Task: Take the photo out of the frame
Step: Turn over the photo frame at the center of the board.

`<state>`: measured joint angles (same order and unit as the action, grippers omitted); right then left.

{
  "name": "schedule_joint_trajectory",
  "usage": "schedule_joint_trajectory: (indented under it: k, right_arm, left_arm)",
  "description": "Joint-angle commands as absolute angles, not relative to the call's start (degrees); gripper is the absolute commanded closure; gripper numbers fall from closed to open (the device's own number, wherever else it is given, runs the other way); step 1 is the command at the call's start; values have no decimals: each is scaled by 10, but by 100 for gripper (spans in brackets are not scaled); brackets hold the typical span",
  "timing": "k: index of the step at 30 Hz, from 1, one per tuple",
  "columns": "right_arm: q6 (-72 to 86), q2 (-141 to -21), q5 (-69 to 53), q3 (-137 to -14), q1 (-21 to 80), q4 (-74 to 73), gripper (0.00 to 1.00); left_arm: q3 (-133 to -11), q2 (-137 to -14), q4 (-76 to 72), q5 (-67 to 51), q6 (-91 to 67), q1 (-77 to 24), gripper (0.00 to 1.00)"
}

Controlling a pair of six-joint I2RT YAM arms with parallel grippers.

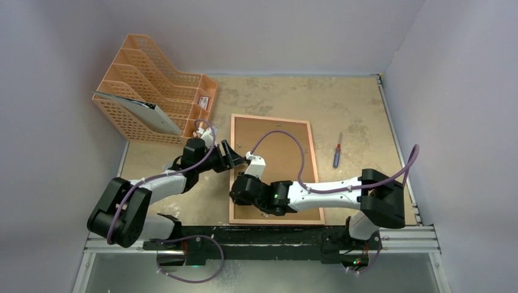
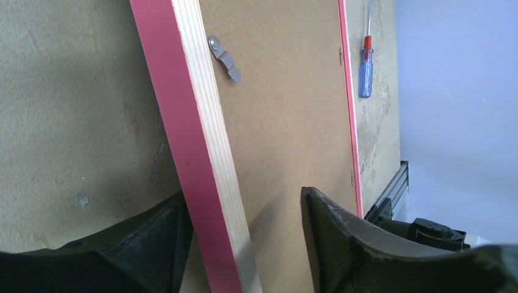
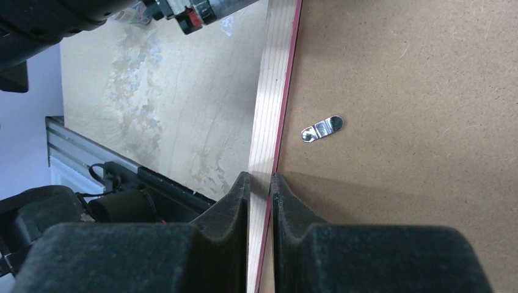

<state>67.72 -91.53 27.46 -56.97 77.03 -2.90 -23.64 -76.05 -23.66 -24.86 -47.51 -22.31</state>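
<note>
Since the frame (image 2: 201, 152) lies back-up on the counter (image 1: 354, 110), the photo's hidden under the backing board (image 2: 287, 122), so I can't see it. The long rail runs straight ahead between the wide jaws of my left pincer (image 2: 241, 204). My right pincer (image 3: 259, 177) is pinched narrow on the same rail, clip (image 3: 322, 128) just ahead-right. The rack (image 1: 153, 91) beyond the left one holds one grey sheet (image 1: 149, 113).

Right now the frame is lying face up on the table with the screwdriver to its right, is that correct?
No: the frame lies face down, its brown backing board upward, as the top view shows. It is on the table, with the screwdriver to its right.
</note>
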Motion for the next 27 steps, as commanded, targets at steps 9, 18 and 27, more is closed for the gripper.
schedule_joint_trajectory:
  k: [9,18,27]
  right_arm:
    - [672,-848,278,-536,776,82,100]
    - [678,-843,281,-533,777,79,98]
    - [723,-799,327,-510,777,13,90]
  left_arm:
    - [-223,-765,-284,-272,-478,-210,52]
    - [-224,-742,-252,-257,-460,-207,92]
    - [-257,-719,-175,-230,-430,-207,100]
